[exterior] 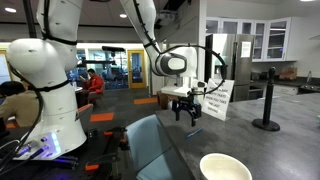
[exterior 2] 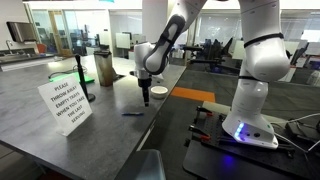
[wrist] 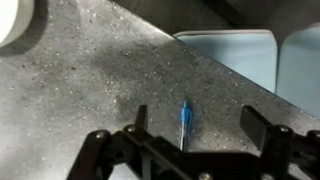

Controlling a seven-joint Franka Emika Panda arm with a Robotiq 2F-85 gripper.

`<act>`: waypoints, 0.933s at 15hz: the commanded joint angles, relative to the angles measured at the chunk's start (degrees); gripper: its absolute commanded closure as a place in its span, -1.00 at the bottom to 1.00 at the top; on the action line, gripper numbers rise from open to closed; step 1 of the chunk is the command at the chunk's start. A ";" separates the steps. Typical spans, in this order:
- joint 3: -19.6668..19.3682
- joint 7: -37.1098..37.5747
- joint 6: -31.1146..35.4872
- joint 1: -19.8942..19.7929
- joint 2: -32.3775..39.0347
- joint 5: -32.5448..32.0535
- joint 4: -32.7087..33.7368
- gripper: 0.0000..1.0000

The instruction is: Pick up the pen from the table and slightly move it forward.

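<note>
The pen (wrist: 184,120) is a thin, short blue stick lying flat on the dark grey table (wrist: 90,80). In the wrist view it lies between my gripper's (wrist: 198,125) two fingers, closer to the left finger, with its lower end hidden behind the gripper body. The gripper is open and empty, and hovers a little above the table over the pen. In an exterior view the pen (exterior 2: 131,113) is a small dark mark just beside and below the gripper (exterior 2: 146,99). The gripper also shows in an exterior view (exterior: 186,112).
A white bowl (exterior 2: 158,92) sits on the table close behind the gripper and shows in another view (exterior: 225,167). A white paper sign (exterior 2: 64,102), a black stand post (exterior 2: 85,75) and a brown cup (exterior 2: 104,68) stand further along. Light blue chairs (wrist: 235,55) line the table edge.
</note>
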 commanded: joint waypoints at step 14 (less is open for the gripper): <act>-2.73 8.49 6.28 1.64 9.89 -10.55 6.58 -1.00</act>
